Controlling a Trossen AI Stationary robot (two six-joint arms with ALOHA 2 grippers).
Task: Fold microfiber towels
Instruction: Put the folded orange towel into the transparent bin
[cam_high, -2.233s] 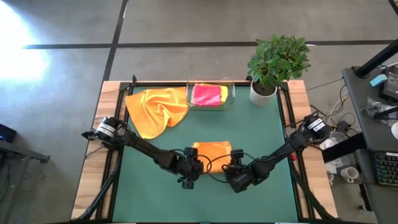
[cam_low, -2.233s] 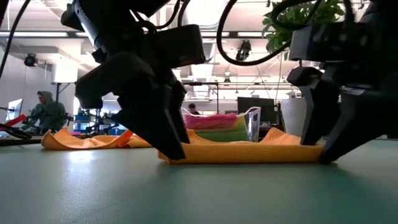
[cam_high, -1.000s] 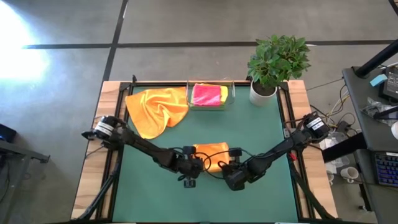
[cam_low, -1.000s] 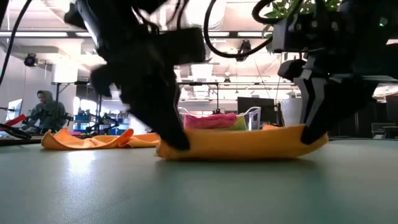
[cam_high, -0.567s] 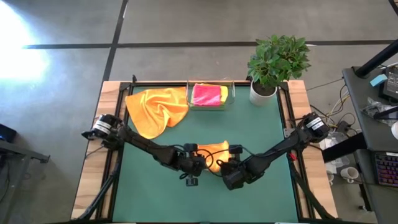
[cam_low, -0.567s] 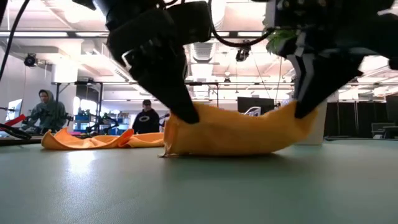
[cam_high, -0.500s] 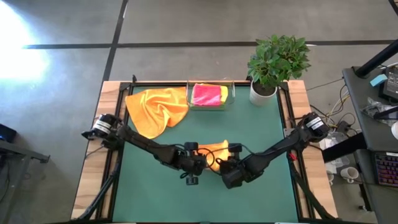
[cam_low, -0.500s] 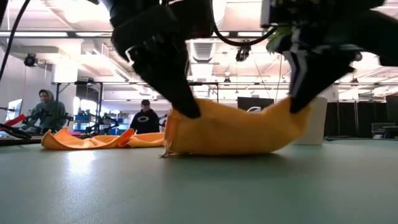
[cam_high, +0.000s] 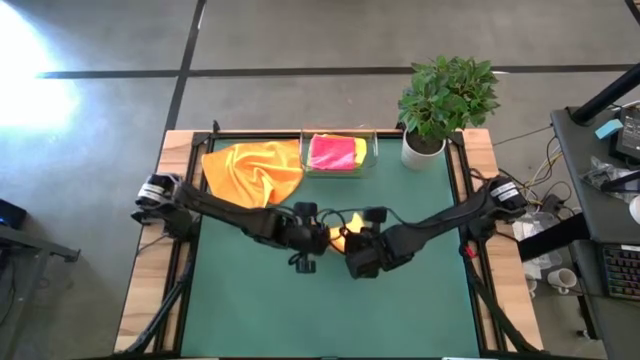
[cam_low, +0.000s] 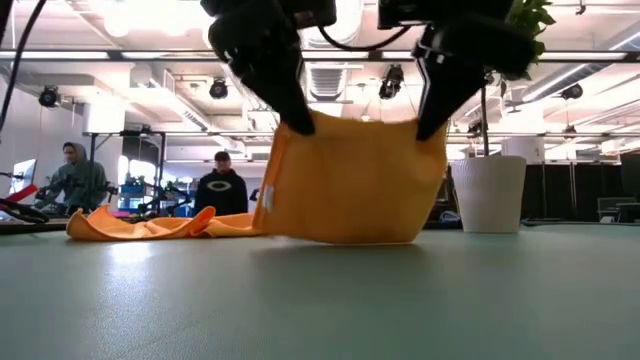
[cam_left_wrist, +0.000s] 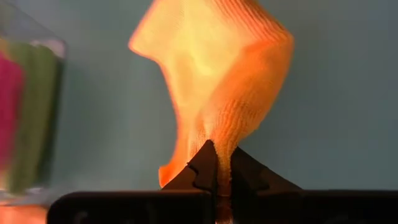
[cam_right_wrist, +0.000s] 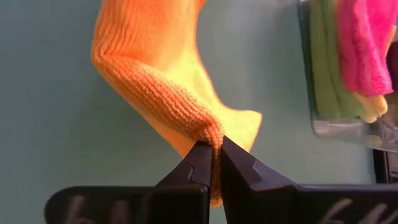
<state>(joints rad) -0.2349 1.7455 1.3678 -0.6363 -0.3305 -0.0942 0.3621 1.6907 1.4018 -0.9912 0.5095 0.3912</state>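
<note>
A folded orange microfiber towel (cam_low: 350, 180) hangs between my two grippers over the table's middle. Its bottom edge (cam_low: 340, 238) is at the green mat. My left gripper (cam_low: 300, 124) is shut on the towel's upper left corner and my right gripper (cam_low: 428, 126) on its upper right corner. From above, the arms hide most of the orange towel (cam_high: 338, 238). A second orange towel (cam_high: 250, 175) lies crumpled at the far left. Pink, green and yellow towels (cam_high: 335, 152) lie stacked in a clear tray. My left gripper pinches the towel's upper left corner (cam_left_wrist: 221, 155) between its two fingers, slanting down from the left side. The cloth bunches at the fingertips and hangs below them. My right gripper pinches the upper right corner (cam_right_wrist: 210, 135) at a rolled fold, slanting down from the right side. The top edge runs nearly straight between the two grippers.
The clear tray (cam_high: 372, 158) stands at the far middle. A potted plant (cam_high: 440, 100) in a white pot is at the far right corner. Bare green mat (cam_high: 330, 310) lies toward the near edge. People show in the room beyond the table.
Both grippers, now shut, have risen and moved toward the far edge and closer together. The towel's near edge has come up off the mat with them. The towel lay flat and now hangs as an upright sheet, its lower edge still down at the mat.
</note>
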